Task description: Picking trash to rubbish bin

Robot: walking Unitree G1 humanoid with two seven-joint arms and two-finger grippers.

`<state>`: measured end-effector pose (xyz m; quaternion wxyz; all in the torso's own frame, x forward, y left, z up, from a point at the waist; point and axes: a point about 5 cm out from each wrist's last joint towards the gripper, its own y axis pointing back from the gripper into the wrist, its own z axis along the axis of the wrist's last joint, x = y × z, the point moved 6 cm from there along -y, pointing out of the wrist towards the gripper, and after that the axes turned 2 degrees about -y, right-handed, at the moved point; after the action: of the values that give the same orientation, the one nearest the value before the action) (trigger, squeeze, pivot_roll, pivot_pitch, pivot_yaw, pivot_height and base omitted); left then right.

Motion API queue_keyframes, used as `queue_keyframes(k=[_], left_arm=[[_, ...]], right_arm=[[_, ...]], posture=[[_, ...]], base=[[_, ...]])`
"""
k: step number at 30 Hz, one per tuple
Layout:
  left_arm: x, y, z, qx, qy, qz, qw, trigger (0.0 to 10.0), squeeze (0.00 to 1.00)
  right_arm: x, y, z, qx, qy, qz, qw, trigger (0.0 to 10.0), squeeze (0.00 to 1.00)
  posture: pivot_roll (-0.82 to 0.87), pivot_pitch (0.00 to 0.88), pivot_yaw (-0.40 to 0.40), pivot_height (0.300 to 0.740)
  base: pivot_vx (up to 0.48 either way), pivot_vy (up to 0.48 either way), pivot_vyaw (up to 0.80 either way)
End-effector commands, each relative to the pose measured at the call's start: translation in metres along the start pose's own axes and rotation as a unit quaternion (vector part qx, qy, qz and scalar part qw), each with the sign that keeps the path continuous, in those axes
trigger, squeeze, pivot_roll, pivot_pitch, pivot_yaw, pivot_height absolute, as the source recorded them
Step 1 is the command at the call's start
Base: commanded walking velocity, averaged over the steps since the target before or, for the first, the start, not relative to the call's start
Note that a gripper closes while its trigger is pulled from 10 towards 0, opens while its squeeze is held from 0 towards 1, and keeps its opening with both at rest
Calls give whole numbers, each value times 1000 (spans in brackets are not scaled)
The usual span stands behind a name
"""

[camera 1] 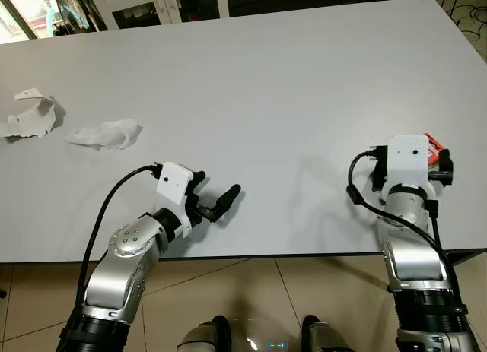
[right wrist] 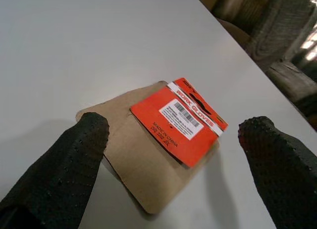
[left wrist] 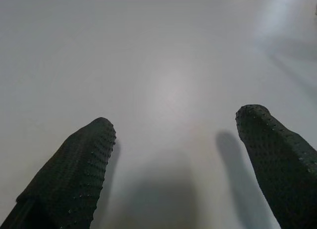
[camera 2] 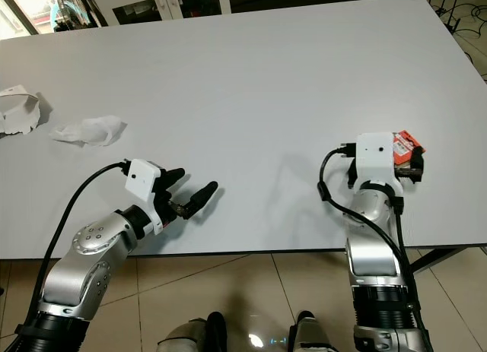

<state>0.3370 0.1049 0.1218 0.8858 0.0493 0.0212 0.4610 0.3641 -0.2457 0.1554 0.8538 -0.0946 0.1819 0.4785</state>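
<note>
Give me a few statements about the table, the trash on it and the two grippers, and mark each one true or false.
1. The right gripper is open over an orange work gloves card lying on the table. True.
2. The left gripper is clamped on the crumpled tissue. False: it is open over bare table, and the tissue lies apart from it, farther out on the robot's left.
3. A torn white paper scrap lies near the table's left edge, beside the tissue. True.
4. The card stands upright on its edge. False: it lies flat on the white table.
5. The card sits by the table's right edge. True.
</note>
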Motion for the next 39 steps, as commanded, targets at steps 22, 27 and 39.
queue_keyframes(k=[22, 27, 39], left_arm=[[-1, 2, -6, 12, -7, -3, 1000, 10000, 0], [-1, 1, -7, 13, -7, -3, 1000, 10000, 0], [-3, 0, -8, 12, -5, -3, 1000, 10000, 0]], right_arm=[[67, 26, -13, 73, -81, 138, 984, 10000, 929], [86, 39, -10, 75, -87, 176, 978, 10000, 925], [88, 48, 7, 22, -71, 174, 982, 10000, 929]], posture=[[7, 224, 135, 740], [5, 224, 132, 740], [-1, 224, 129, 740]], base=[[0, 0, 0], [0, 0, 0], [0, 0, 0]])
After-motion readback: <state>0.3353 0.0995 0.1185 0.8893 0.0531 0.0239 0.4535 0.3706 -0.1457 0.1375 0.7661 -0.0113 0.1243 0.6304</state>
